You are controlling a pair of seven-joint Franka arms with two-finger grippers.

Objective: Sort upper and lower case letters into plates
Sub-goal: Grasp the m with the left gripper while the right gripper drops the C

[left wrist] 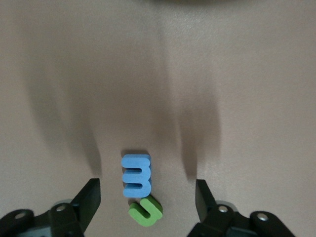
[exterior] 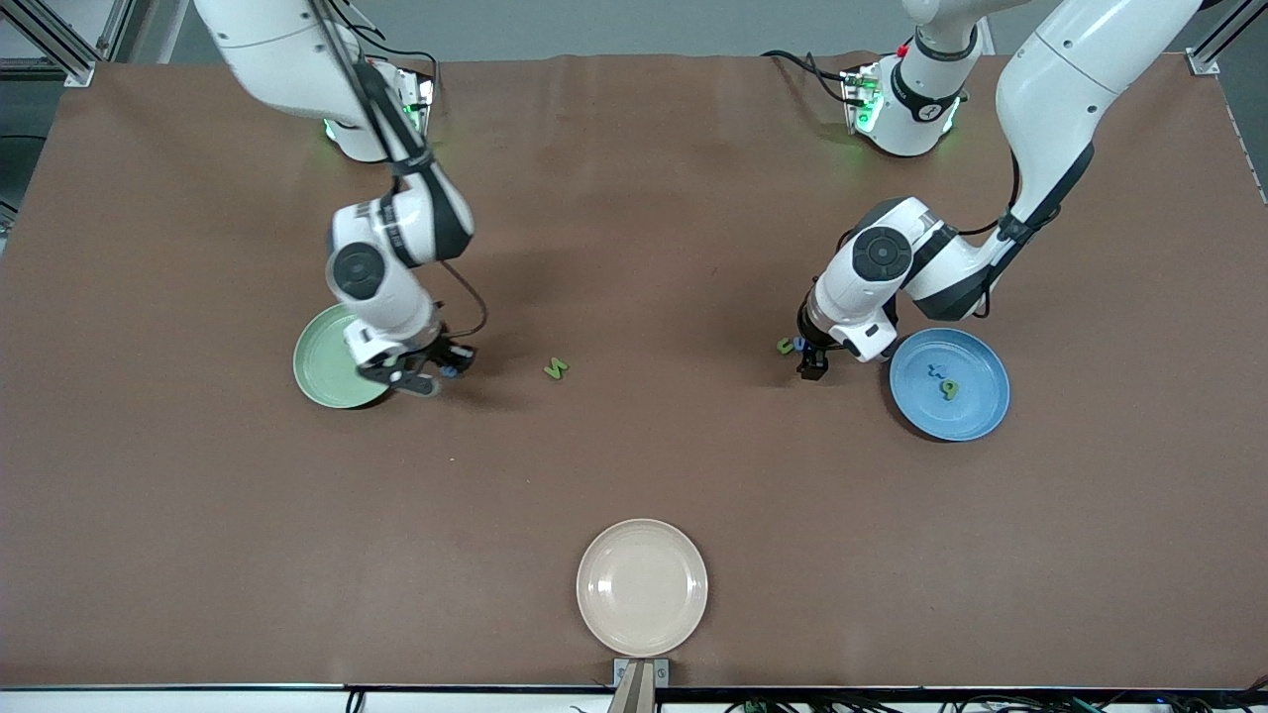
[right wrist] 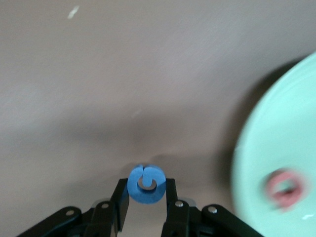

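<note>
Right tool (right wrist: 146,197) clamped on round blue letter (right wrist: 145,183) beside green plate (right wrist: 276,163). Left tool (left wrist: 148,202) apart, straddling blue (left wrist: 136,176) and touching green letter (left wrist: 145,211) on bench, near blue plate (exterior: 949,384). Probably light, stiff foam; best pinched across flat sides.

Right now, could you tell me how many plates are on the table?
3: the pale green plate toward the right arm's end, the blue plate toward the left arm's end, and the cream plate nearest the front camera. None seems hidden.
</note>
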